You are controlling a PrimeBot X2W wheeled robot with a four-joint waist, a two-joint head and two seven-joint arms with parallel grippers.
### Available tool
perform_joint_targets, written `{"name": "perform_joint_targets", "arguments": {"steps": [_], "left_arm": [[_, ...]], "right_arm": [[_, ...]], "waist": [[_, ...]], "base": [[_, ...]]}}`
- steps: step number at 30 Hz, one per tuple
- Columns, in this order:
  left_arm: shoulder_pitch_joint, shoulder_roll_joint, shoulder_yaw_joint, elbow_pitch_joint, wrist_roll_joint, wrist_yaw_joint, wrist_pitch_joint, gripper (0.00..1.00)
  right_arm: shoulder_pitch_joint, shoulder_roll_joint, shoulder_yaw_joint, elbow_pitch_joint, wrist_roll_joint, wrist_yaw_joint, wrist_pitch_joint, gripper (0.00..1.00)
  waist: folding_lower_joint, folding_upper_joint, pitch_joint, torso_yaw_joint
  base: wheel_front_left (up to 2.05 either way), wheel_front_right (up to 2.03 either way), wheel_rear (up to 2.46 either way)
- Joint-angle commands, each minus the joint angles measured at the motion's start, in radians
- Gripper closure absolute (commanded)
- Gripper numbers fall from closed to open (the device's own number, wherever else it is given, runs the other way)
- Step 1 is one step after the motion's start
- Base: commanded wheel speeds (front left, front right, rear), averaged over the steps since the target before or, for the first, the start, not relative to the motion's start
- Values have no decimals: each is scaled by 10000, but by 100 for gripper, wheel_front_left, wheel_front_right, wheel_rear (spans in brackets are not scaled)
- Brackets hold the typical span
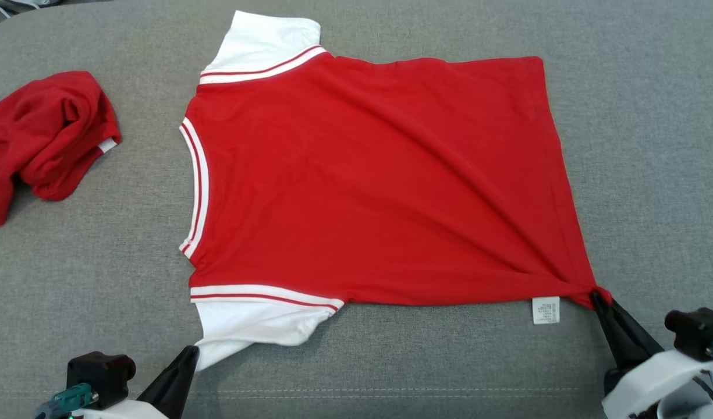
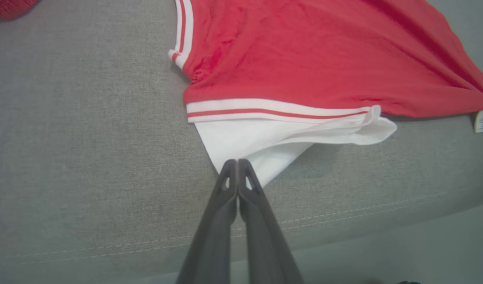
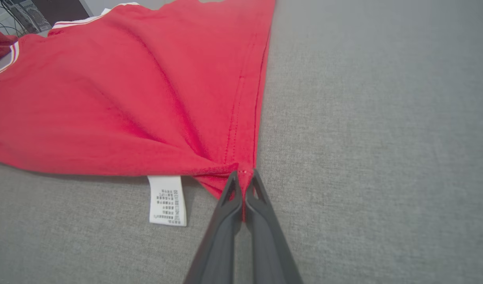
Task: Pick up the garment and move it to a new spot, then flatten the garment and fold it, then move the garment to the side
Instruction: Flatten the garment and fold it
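Left pincer (image 2: 238, 163) nips a sleeve tip of the red white-sleeved T-shirt (image 1: 362, 174); right pincer (image 3: 245, 173) nips its hem corner. Thin bites may slip on lifting.

Garments: two, namely one spread red T-shirt (image 1: 379, 174) and one crumpled red garment (image 1: 48, 134). White sleeves (image 1: 263, 38) on the T-shirt: two. Care label (image 1: 546, 310): one. Grippers: two, namely left gripper (image 1: 188, 352) and right gripper (image 1: 596, 297). Grey upholstered surface (image 1: 653, 145): one.
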Motion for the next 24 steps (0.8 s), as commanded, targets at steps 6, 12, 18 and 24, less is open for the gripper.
{"name": "perform_joint_targets", "arguments": {"steps": [6, 12, 18, 24], "left_arm": [[208, 496, 723, -1527, -165, 209, 410, 100], [-977, 1065, 894, -1960, -322, -112, 861, 100], [-3277, 1396, 813, -1055, -760, -600, 1309, 100], [-5205, 1376, 533, 565, -1036, -1062, 1260, 100]], "right_arm": [[1160, -27, -824, -1844, -422, 39, 1023, 100], [731, -356, -947, -3122, -357, 39, 2534, 100], [-993, -783, -386, -3217, 82, 39, 3875, 100], [-2574, -956, 404, -2199, 695, 39, 4037, 100]], "waist": [[0, 0, 240, -108], [0, 0, 424, -198], [0, 0, 575, -377], [0, 0, 713, -495]], "base": [[0, 0, 0], [0, 0, 0], [0, 0, 0], [0, 0, 0]]}}
